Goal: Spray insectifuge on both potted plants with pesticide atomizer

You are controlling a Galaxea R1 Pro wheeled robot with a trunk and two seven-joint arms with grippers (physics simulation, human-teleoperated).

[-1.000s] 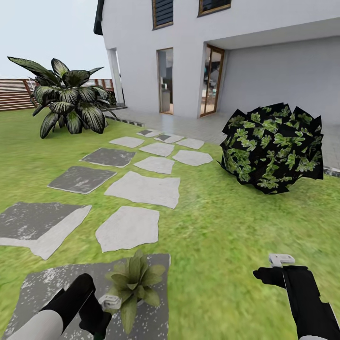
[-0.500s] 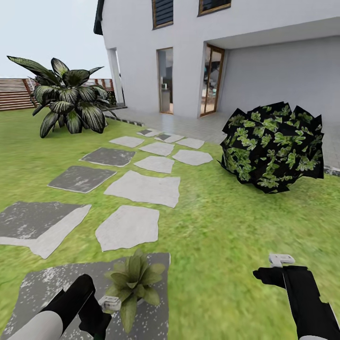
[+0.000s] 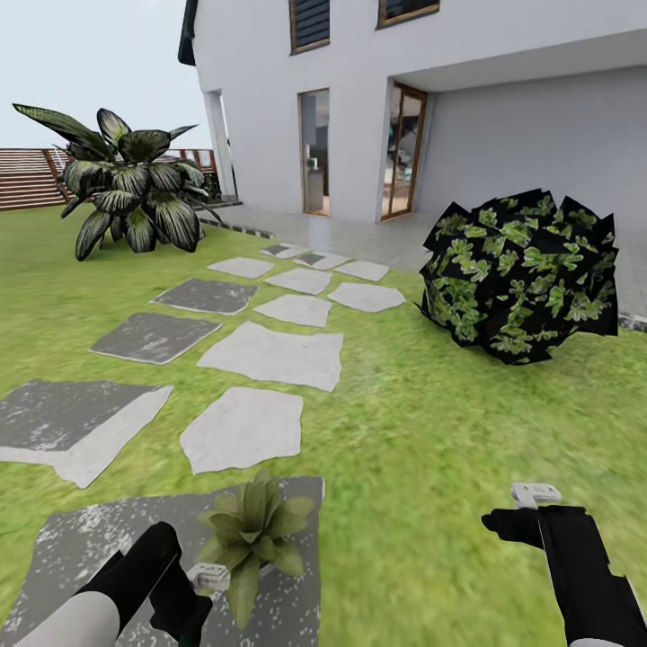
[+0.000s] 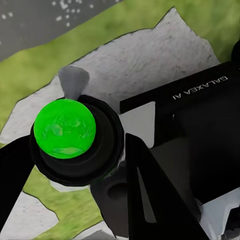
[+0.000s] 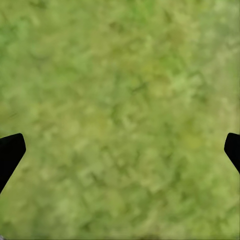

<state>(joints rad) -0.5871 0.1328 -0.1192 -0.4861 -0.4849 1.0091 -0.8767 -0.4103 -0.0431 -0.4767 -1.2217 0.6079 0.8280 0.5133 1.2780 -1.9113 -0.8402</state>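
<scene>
A low potted plant [image 3: 254,530], a rosette of pointed green leaves, stands on a speckled grey stepping stone [image 3: 81,548] at the bottom left of the head view. My left gripper [image 3: 184,607] hangs just beside it, close to its leaves. In the left wrist view my left gripper [image 4: 75,175] is shut on the pesticide atomizer [image 4: 65,127], which shows a bright green top, a black collar and a grey nozzle. Whether specks lie on the leaves cannot be made out. My right gripper [image 3: 505,524] hovers over bare lawn at the lower right, open [image 5: 120,150], with only grass between its fingertips.
Grey and white stepping stones [image 3: 270,355] lead across the lawn to a white house [image 3: 404,108]. A large striped-leaf plant [image 3: 130,193] stands at the far left before a brown slatted fence [image 3: 27,180]. A dark leafy bush [image 3: 521,274] sits at the right.
The whole view has shifted slightly, so the camera moved a little. Both arms keep their places in the picture and the left gripper's hold is unchanged.
</scene>
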